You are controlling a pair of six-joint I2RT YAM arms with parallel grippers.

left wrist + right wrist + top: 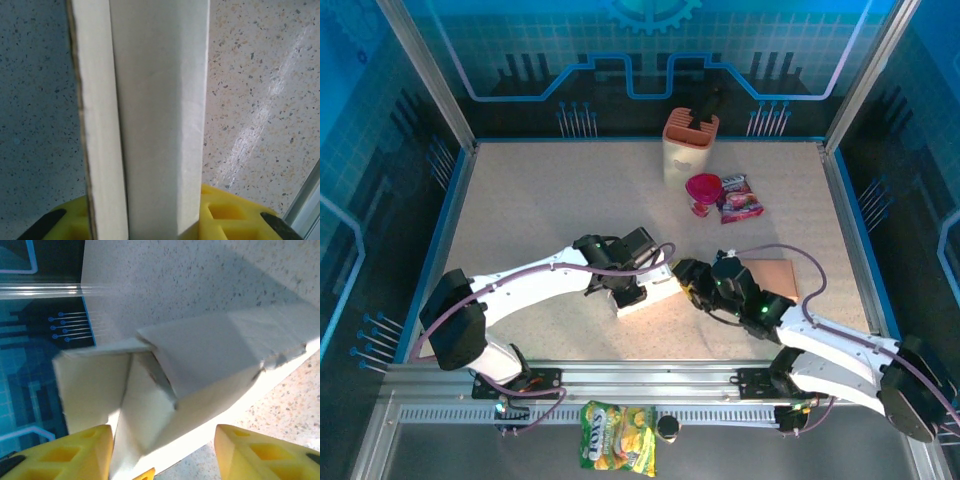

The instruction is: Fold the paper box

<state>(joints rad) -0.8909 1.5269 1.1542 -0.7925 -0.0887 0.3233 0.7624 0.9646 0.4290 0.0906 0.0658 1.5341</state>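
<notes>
Pale cardboard, matte and faintly fibrous, makes up the paper box (652,297). It is held half-formed above the speckled, stone-like tabletop (540,200), near the front middle and between the two arms. In the left wrist view it is a long flat panel with a crisp lengthwise crease and a raw, slightly ragged brown edge on one side. In the right wrist view its end is open: a loose flap stands out to one side, an inner tab is folded inward, and the upper edge has a small crumpled nick. The left gripper (636,287) comes in from the left on an arm stretched low over the table. Its yellow fingers (227,217) sit tight against either side of the creased panel, pinching the box. The right gripper (688,280) faces it from the other side, arm bent at the elbow. Its fingers (82,450) stand apart around the open end, one close by the loose flap, the other clear of the card with bare table between. Just behind it lies a flat brown card sheet (772,273). At the far side are a peach-coloured holder (690,143), a glossy magenta cup (703,190) and a shiny snack packet (740,198).
</notes>
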